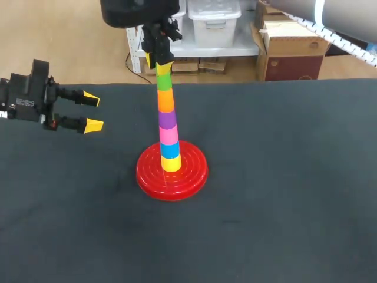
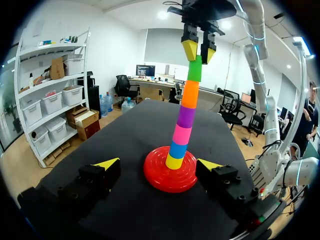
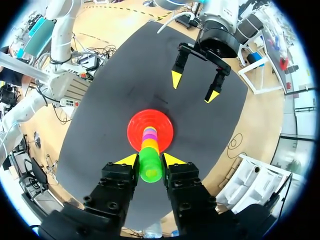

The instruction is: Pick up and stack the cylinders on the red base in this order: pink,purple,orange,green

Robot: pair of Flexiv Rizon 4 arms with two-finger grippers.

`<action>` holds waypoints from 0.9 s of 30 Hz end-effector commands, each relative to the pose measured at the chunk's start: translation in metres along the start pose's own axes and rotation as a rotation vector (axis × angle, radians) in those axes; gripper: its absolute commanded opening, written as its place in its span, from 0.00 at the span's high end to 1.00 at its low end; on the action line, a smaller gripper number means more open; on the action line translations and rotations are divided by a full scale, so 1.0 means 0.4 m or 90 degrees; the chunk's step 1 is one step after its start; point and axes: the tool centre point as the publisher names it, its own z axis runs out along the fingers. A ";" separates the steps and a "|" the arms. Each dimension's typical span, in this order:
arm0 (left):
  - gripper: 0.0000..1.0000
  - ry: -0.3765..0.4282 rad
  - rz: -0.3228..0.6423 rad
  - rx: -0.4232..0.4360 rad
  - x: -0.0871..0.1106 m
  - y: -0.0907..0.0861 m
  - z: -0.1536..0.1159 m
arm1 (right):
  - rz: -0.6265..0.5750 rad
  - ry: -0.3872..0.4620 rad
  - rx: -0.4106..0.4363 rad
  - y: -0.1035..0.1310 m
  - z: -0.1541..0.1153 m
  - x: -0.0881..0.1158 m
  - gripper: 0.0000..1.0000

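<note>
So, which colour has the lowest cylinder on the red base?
The lowest cylinder is yellow; the left wrist view shows it best.

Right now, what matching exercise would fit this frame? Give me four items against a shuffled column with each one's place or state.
Things:
1. green cylinder
2. yellow cylinder
3. left tool
4. red base

Places or states:
A. open, off to one side of the stack
B. flat on the table, under the stack
C. top of the stack
D. lowest in the stack

Pairs: 1-C, 2-D, 3-A, 4-B.
</note>
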 end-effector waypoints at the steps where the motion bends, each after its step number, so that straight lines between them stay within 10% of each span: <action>1: 0.00 -0.002 0.002 0.002 0.004 0.003 0.000 | 0.000 -0.005 0.000 0.002 0.001 0.003 1.00; 27: 0.00 -0.002 0.002 0.002 0.004 0.003 0.000 | 0.014 -0.026 -0.003 0.017 0.020 0.008 1.00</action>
